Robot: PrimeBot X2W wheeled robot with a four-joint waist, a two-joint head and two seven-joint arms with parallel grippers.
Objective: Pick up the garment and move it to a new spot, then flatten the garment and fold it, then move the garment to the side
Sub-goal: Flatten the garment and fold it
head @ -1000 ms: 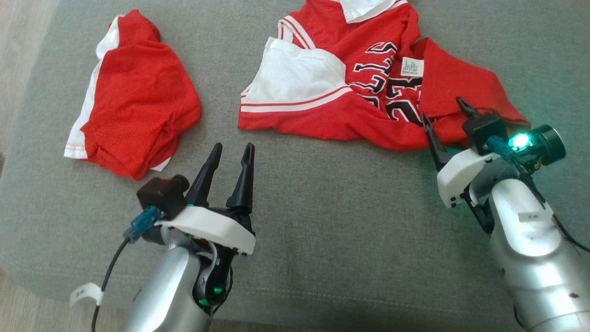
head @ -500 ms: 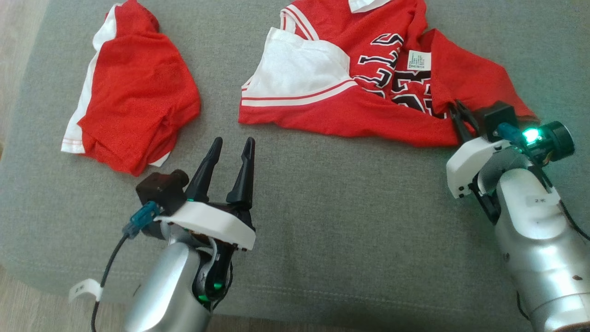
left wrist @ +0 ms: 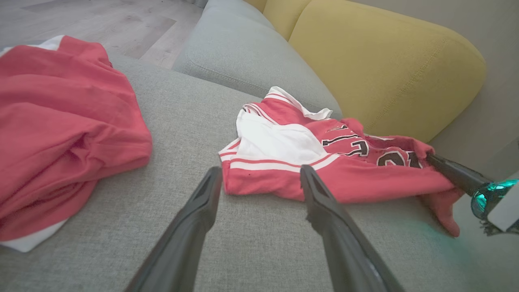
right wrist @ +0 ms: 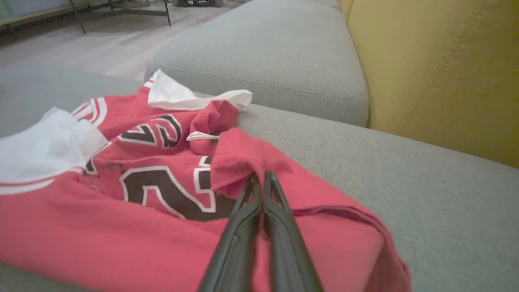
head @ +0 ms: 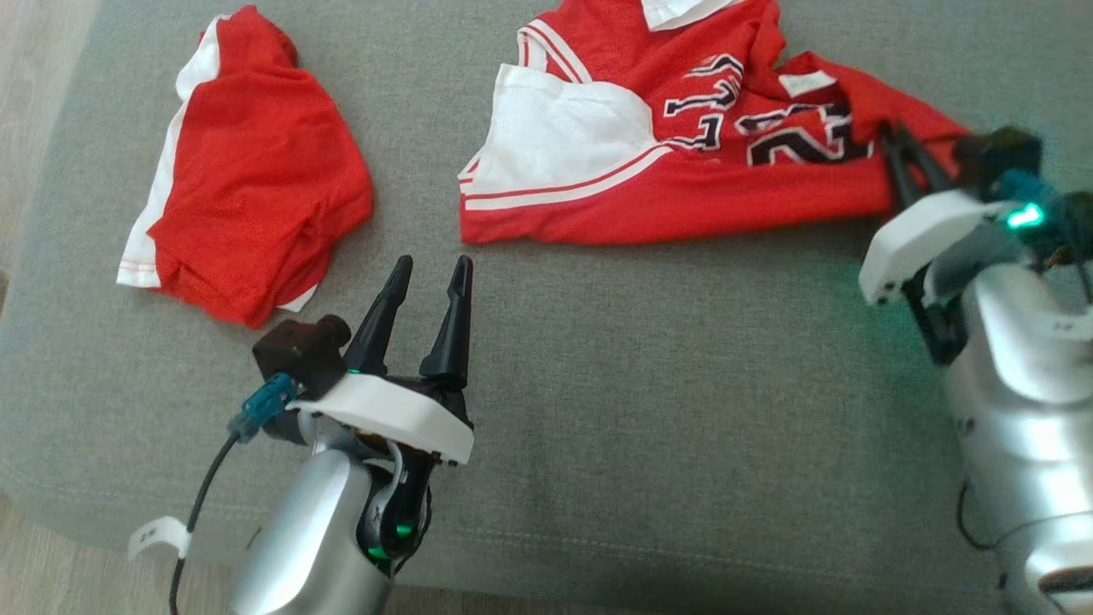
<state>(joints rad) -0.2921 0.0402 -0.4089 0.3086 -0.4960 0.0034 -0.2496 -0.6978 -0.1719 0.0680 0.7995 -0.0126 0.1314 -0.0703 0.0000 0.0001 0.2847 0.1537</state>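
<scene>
The garment, a red jersey with white panels and black numbers, lies crumpled on the grey sofa cushion, at the centre and right of the head view. My right gripper is shut on a fold of the garment at its right end, lifting that edge off the cushion; the closed fingers pinch the red cloth. My left gripper stands open above bare cushion, just short of the garment's near hem, its fingers holding nothing.
A second red and white piece of clothing lies bunched at the cushion's left. Yellow back cushions stand behind the seat. Another grey seat cushion lies beyond. Wooden floor borders the sofa on the left.
My right gripper closed on the garment's right edge, then rose and pulled it away to the right. The jersey stretched out with it. The left arm stayed put.
</scene>
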